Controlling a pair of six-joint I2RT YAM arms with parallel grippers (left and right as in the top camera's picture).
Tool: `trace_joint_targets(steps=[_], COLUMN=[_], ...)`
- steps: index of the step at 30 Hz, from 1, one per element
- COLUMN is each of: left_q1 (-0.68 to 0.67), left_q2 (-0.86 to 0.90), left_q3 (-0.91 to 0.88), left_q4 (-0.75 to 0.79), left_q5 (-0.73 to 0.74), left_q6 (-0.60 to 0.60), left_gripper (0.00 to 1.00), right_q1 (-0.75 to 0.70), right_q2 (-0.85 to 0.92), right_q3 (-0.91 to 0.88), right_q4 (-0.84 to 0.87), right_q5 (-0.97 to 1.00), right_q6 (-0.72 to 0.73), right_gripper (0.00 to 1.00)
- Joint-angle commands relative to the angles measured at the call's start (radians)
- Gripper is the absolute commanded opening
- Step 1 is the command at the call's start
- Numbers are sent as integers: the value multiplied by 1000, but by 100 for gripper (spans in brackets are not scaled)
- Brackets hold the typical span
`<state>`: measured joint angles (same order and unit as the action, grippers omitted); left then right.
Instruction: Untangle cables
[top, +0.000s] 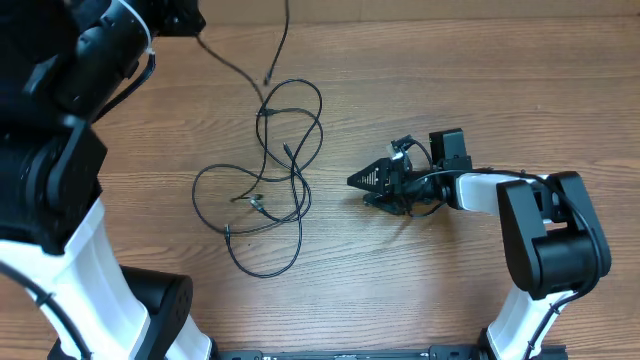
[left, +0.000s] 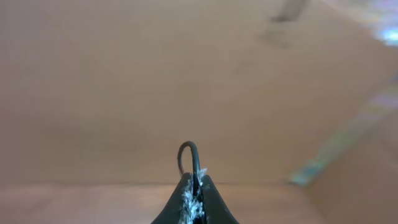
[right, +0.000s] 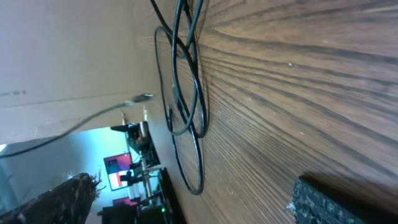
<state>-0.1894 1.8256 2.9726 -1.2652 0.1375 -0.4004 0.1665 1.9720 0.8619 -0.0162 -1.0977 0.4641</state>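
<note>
Your left gripper has its jaws pressed together on a cable strand, which arches in a small loop just above the fingertips. Only the left wrist view shows you that pinch. From overhead the same arm is a large, out-of-focus dark shape at the upper left corner, with a thin strand running down from it toward the table.

Your right gripper sits to the right of the cables, jaws spread wide and holding nothing. It points at the pile but is apart from it.

The overhead view gives you the whole tangle: several overlapping loops near the middle of the table, with small plug ends among them. The right wrist view gives you only the nearer loops, crossing each other on the wood grain. It also shows a finger pad in each bottom corner and a silver-tipped plug on a strand that runs off toward the left edge.
</note>
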Motion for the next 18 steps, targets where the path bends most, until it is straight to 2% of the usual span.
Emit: trace_joint_targets(steps=[1,3,8,18], left_q1=[6,23,90,401], left_q2=[20,20,20,20], left_q3=[-60,-101,-194,-420], left_q4=[-21,-15,13,-19], left_q5=[-398,-476,-486,-488], left_q6=[42,42,42,41], left_gripper=[4,4,4,4], right_q1=[-3,-3,-3,-3], right_q2=[10,10,10,10], right_q3=[-4,-4,-4,-4], right_q4=[-3,-4,-4,-4], right_q5=[111,114,114,118], right_q6=[34,34,34,34], right_gripper=[100,100,100,100])
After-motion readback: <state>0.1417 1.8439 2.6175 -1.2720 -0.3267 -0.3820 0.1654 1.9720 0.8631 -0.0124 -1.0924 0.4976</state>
